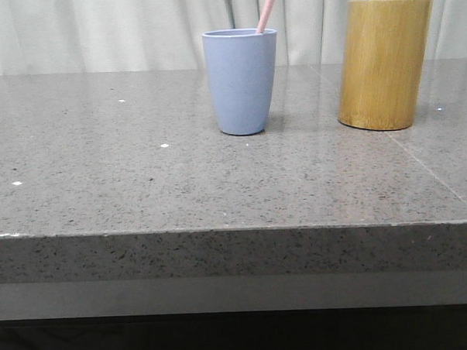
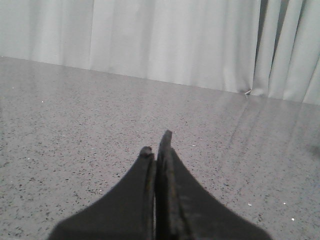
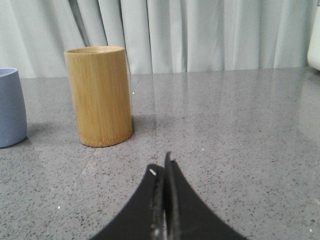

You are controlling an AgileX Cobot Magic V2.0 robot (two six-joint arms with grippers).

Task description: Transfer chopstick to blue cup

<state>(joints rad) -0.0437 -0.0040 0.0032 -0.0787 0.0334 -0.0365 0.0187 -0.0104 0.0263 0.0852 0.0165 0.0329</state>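
Chopstick [image 1: 268, 9] already standing in blue cup [image 1: 242, 81], long axis near upright, leaning up and to the right, top end cut off by the frame edge. Lower part hidden inside cup, so resting point not visible. Cup upright on table [image 1: 141, 194], bamboo holder [image 1: 385, 64] to its right, well apart, not touching. Looks like transfer done; nothing left to grasp as far as can be judged.

From right wrist view: bamboo holder [image 3: 100, 95] ahead and left of right end effector [image 3: 164, 172], blue cup [image 3: 11, 107] further left beyond it. So right arm judged the nearer one, cup lying forward-left of it past the holder. Right end effector clenched, fingers pressed together, nothing between them.

Left end effector [image 2: 158, 147] also clenched, empty, over bare table [image 2: 75, 125] facing the curtain [image 2: 175, 40]. Any further reach for the cup from the right would need to clear the holder.
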